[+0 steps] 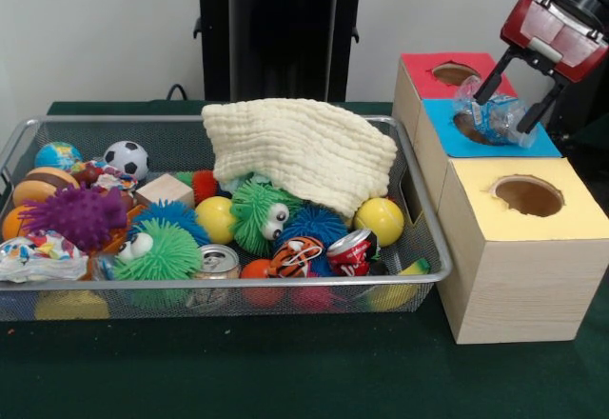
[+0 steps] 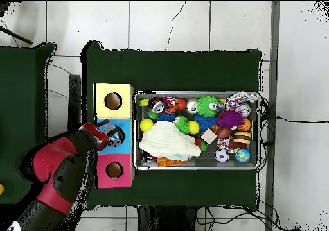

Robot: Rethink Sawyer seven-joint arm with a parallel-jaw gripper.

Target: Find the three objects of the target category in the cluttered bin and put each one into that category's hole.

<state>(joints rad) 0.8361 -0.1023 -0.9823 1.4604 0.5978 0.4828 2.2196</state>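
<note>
The bin (image 1: 430,219) is a silver wire-mesh basket at the left, full of toys, balls and cans; it also shows in the overhead view (image 2: 259,132). Three boxes with holes stand beside it: red (image 1: 419,67), blue (image 1: 440,114) and yellow (image 1: 571,214). My gripper (image 1: 501,116) hangs over the blue box's hole, its fingers either side of a crushed clear plastic bottle (image 1: 495,119) with blue print. In the overhead view the gripper (image 2: 109,136) and the bottle (image 2: 117,136) are over the blue box (image 2: 123,148).
A cream cloth (image 1: 304,148) covers the bin's back middle. Around it lie yellow balls (image 1: 381,219), spiky green and blue toys (image 1: 162,248), a purple spiky ball (image 1: 81,214), a soccer ball (image 1: 126,159), a wooden block (image 1: 164,190) and two drink cans (image 1: 219,262).
</note>
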